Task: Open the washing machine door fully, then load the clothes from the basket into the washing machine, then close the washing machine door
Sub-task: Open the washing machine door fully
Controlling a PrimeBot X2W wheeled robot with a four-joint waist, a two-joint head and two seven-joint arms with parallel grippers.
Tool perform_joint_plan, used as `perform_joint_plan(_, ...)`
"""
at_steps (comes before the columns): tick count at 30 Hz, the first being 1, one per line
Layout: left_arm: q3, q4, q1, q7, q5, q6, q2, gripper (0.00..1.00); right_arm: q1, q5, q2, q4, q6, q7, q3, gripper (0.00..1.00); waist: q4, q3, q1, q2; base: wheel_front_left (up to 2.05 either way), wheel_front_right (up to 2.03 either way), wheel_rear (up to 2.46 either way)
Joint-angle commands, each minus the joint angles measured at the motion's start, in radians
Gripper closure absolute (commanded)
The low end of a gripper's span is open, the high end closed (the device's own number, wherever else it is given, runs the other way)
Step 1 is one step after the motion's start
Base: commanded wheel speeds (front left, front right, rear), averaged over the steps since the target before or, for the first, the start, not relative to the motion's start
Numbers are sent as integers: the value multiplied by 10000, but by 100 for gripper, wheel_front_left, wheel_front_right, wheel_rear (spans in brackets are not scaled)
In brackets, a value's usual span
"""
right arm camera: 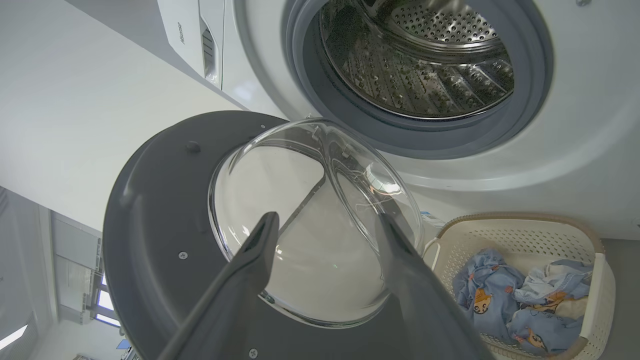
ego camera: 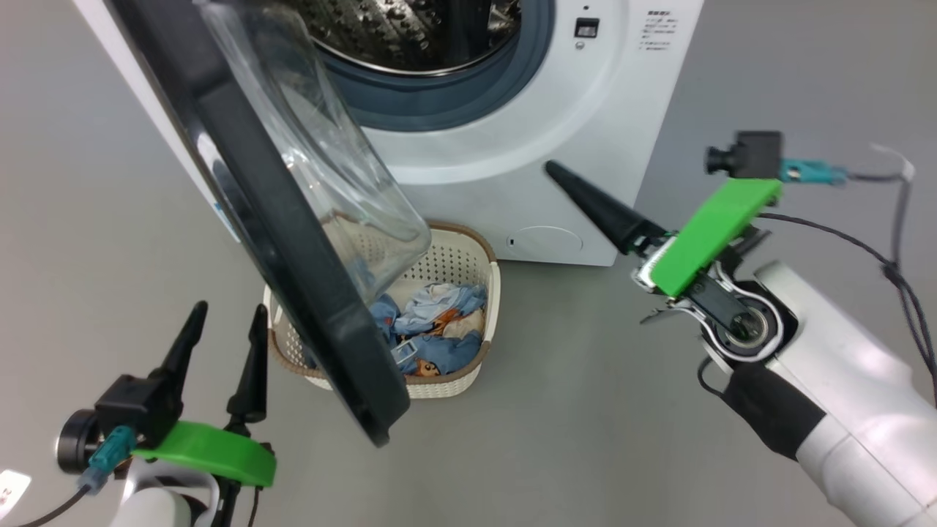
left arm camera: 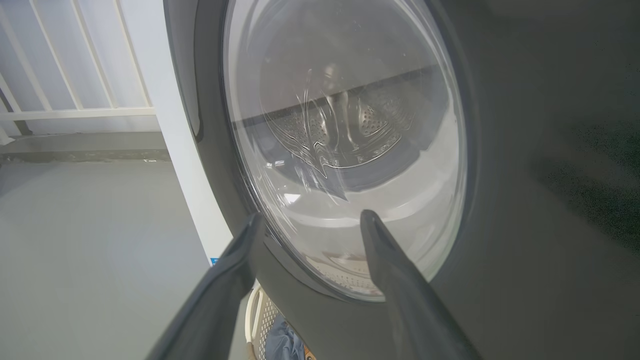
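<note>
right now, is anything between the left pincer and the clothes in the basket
Yes. The washing machine door, partway open, stands between the left pincer and the clothes. Its black rim and glass bowl hang over the left side of the basket.

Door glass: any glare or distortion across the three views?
Head view: pale streaks on the door glass, basket wall smeared through it. Left wrist view: drum looks rippled through the glass, door rim at right dark and grainy. Right wrist view: sharp, one small glint, wide-angle curves the washing machine front.
</note>
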Motion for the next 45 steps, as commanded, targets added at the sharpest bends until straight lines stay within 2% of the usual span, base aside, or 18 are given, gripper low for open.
perform_joint_plan(1,433,-309,-22,-63,57,-15,324,0,356,-218,19,-279,16,-471,-90,0,-142,-137,0,0,0,0,0)
perform_joint_plan(8,753,-451,242,-63,122,-15,376,0,1319,-2771,-642,-240,16,-3162,102,0,-527,-395,0,0,0,0,0)
perform_joint_plan(13,982,-543,514,-63,182,-15,404,0,1889,-4809,-842,-53,16,-3766,-581,0,-850,-582,0,0,0,0,0)
perform_joint_plan(17,1119,-623,735,-63,219,-15,389,0,2618,-6776,-538,-345,16,-3805,-2122,0,-1056,-731,0,0,0,0,0)
perform_joint_plan(21,1222,-695,920,-63,251,-14,323,0,3812,-9120,97,-1048,16,-3808,-3729,0,-1188,-898,0,0,0,0,0)
perform_joint_plan(25,1323,-773,1120,-63,282,9,245,0,4959,-10824,776,-1630,16,-3809,-4517,0,-1278,-1013,0,0,0,0,0)
perform_joint_plan(31,1491,-950,1502,-63,303,74,133,0,6187,-12270,1520,-2321,16,-3810,-5433,0,-1327,-1138,0,0,0,0,0)
perform_joint_plan(33,1544,-1036,1646,-63,298,114,82,0,6569,-12440,1754,-2488,16,-3810,-5672,0,-1323,-1181,0,0,0,0,0)
perform_joint_plan(39,1644,-1205,2046,-63,227,237,-80,0,7474,-13548,2030,-3032,16,-3810,-6372,0,-1307,-1259,0,0,0,0,0)
perform_joint_plan(45,1631,-1427,2370,-63,181,377,-187,0,7937,-14119,2352,-3342,16,-3811,-6668,0,-1336,-1313,0,0,0,0,0)
